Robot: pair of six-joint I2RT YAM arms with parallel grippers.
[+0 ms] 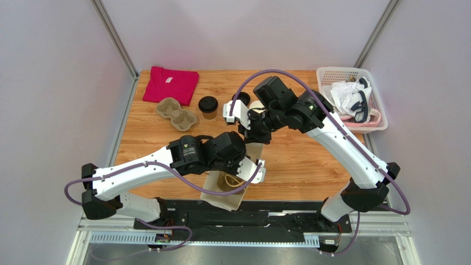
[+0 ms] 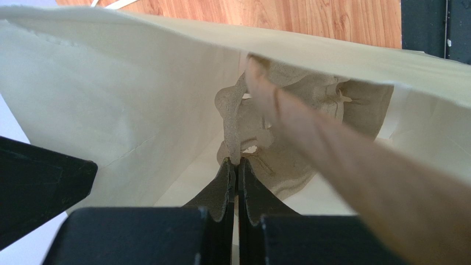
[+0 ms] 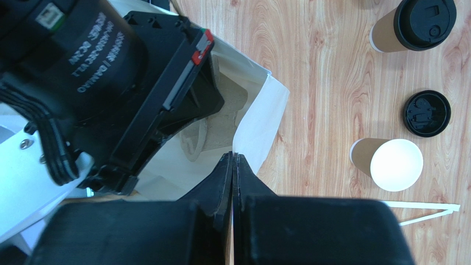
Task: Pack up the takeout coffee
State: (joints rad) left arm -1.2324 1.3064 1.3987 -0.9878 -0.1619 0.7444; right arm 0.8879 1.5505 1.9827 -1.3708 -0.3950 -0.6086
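Left gripper (image 2: 237, 165): jaws together, clamped on the thin edge of a moulded-pulp cup carrier (image 2: 249, 127). Gripper and carrier are both down inside the paper bag (image 2: 110, 99). The bag's tan twisted-paper handle (image 2: 343, 160) crosses in front of the carrier, running out toward the bag's mouth.

Right gripper (image 3: 233, 160): jaws together, pinching the bag's far rim where the white inner wall folds to a corner. The left arm's black wrist fills the bag's mouth just beside this pinch.

The bag stands open at the near edge of the wooden table (image 1: 309, 160), mouth up, between the two arms.

The takeout coffee (image 3: 414, 25), a tan cup with its black lid on, stands upright on the table. It is outside the bag, apart from it, beyond the far rim and off to the left in the overhead view.

A loose black lid (image 3: 425, 113) lies between the coffee and an open tan cup with a white inside (image 3: 390, 163), both beyond the bag's far rim.

A second pulp carrier (image 1: 177, 114) lies left of the coffee, farther from the bag. A pink shirt (image 1: 170, 84) lies beyond it.

A white basket of crumpled cloth (image 1: 354, 74) sits well apart from the bag, at the far right.
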